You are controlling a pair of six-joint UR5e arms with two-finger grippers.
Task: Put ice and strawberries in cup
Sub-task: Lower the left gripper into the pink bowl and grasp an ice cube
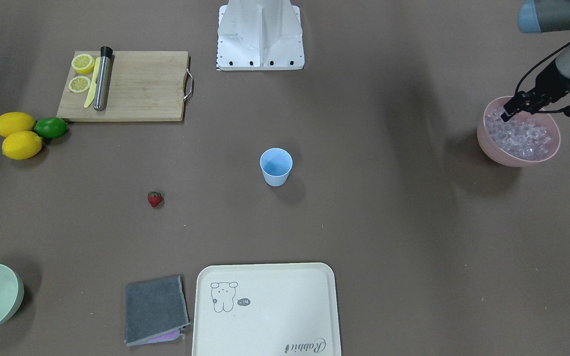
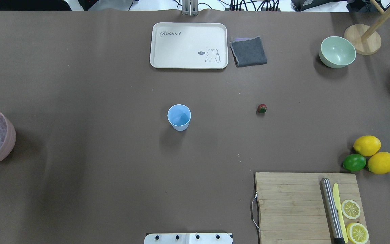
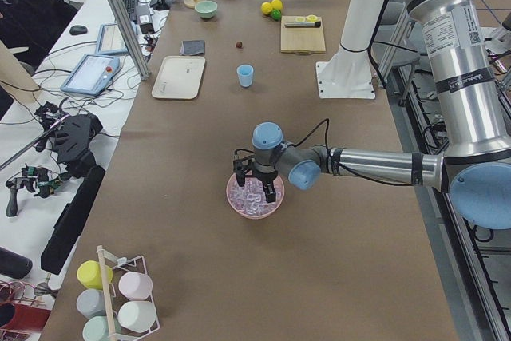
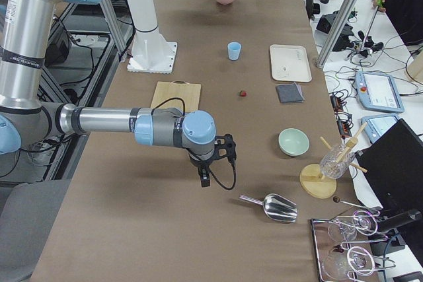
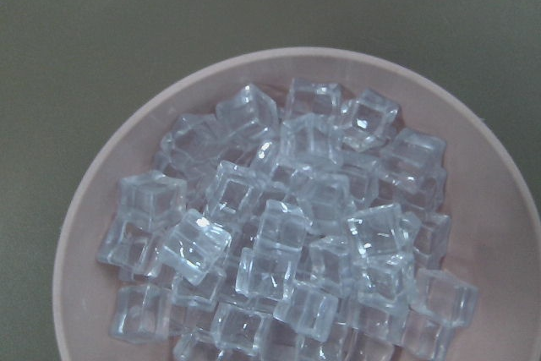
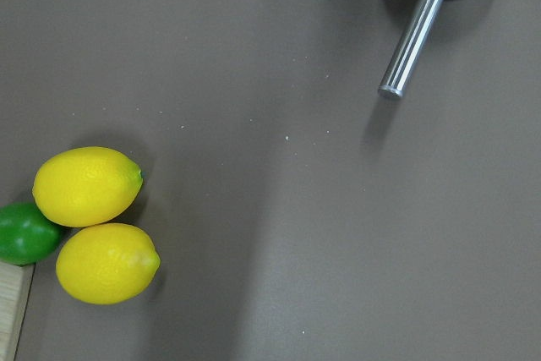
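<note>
One legible word, "Rabbit", on cream tray (image 2: pixel 181 47); blue cup (image 2: pixel 179 118) well apart.

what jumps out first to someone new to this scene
The pink bowl heaped with ice at the table's end on the robot's left, with the left gripper over it. Then the empty blue cup mid-table and a lone strawberry toward the robot's right.
</note>
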